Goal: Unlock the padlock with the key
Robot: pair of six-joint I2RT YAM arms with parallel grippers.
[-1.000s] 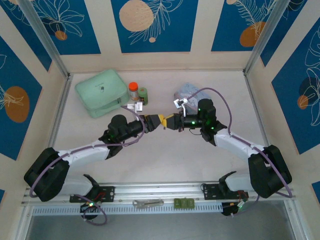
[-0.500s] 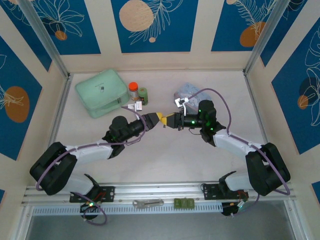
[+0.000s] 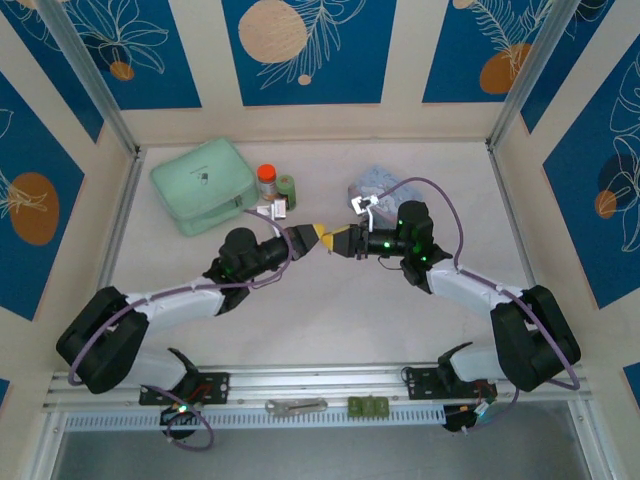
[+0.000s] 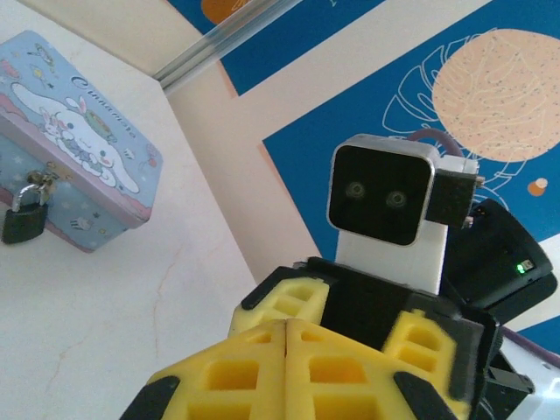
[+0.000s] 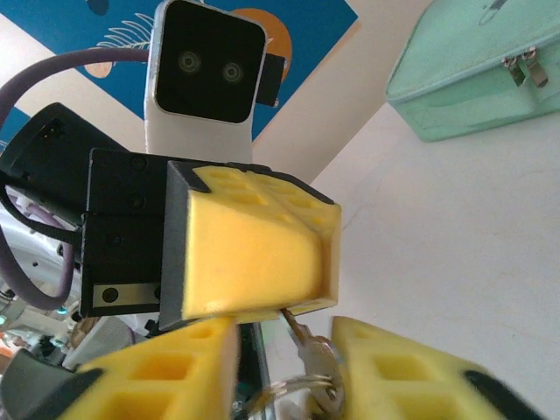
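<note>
The key (image 5: pixel 308 346) is thin and pale, with a wire ring (image 5: pixel 293 389) on its head. Its blade is pinched in the seam of my left gripper's shut yellow fingers (image 5: pixel 254 254). The key's head hangs in the gap of my open right gripper (image 5: pixel 284 337), close to one finger. From above, the left gripper (image 3: pixel 317 236) and right gripper (image 3: pixel 336 241) meet tip to tip at mid-table. The black padlock (image 4: pixel 22 220) hangs on the front of the light-blue tin (image 4: pixel 79 175), away from both grippers.
A mint-green zip case (image 3: pixel 203 184) lies at the back left, with an orange-lidded jar (image 3: pixel 267 181) and a small green pot (image 3: pixel 287 186) beside it. The light-blue tin (image 3: pixel 372 185) is behind the right gripper. A grey tool (image 3: pixel 296 406) rests on the front rail.
Both gripper tips have stayed almost where they were, still facing each other. No gap shows between them from above.
</note>
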